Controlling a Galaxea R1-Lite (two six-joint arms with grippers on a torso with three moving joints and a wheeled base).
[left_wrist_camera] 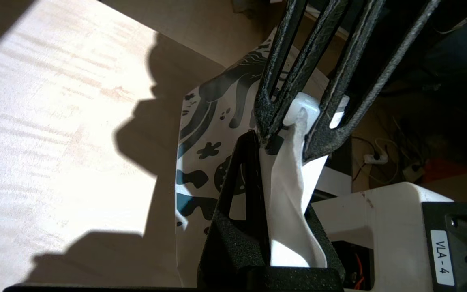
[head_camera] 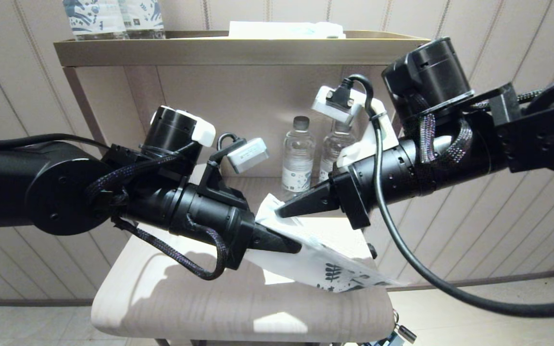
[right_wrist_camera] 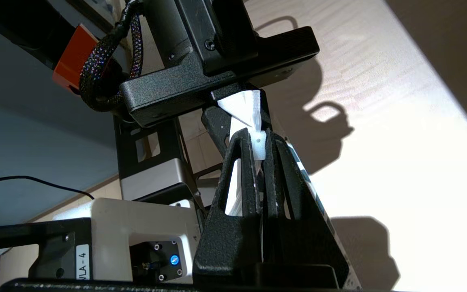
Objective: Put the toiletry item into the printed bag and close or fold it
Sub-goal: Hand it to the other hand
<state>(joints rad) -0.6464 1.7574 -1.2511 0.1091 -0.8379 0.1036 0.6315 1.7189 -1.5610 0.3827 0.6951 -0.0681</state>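
1. The printed bag (head_camera: 325,262) hangs in the air above the pale bench (head_camera: 238,302), held between two black arms, its leaf-printed end drooping lowest.
2. The left pincer (head_camera: 296,248) is clamped shut on the bag's white middle; the right pincer (head_camera: 279,210) is pinched shut on the bag's upper strip, just above the left one.
3. The toiletry item cannot be made out; it may be inside.
4. The bag looks light, thin, limp and slippery; best gripped at its top edge, firmly, since it crumples easily.
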